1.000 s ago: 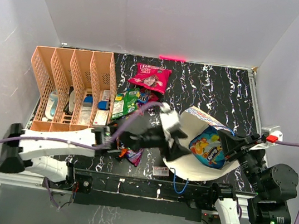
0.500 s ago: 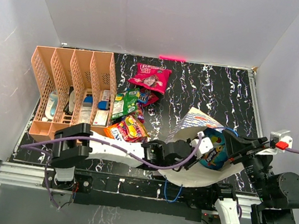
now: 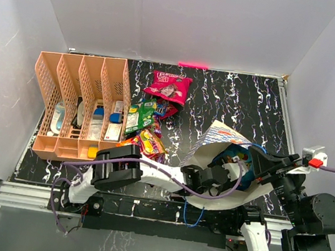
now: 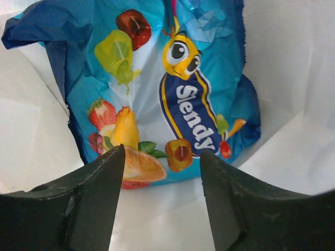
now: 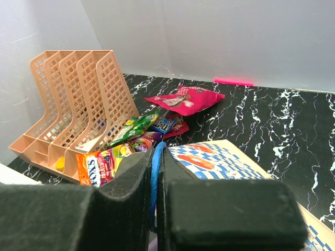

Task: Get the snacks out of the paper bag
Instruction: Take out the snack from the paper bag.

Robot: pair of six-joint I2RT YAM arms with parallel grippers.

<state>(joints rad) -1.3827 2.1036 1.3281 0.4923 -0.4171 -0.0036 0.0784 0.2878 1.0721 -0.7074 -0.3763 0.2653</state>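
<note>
L pincer (image 4: 160,154) now deeper in paper bag (image 3: 220,133), spread at blue packet (image 4: 157,78); R pincer (image 5: 157,163) pinching blue cord handle (image 5: 153,201).

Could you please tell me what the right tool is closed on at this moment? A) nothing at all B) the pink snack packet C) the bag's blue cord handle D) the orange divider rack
C: in the right wrist view, the blue cord handle runs pinched between the shut fingers of the right tool, with the checkered paper bag just beside it.
</note>
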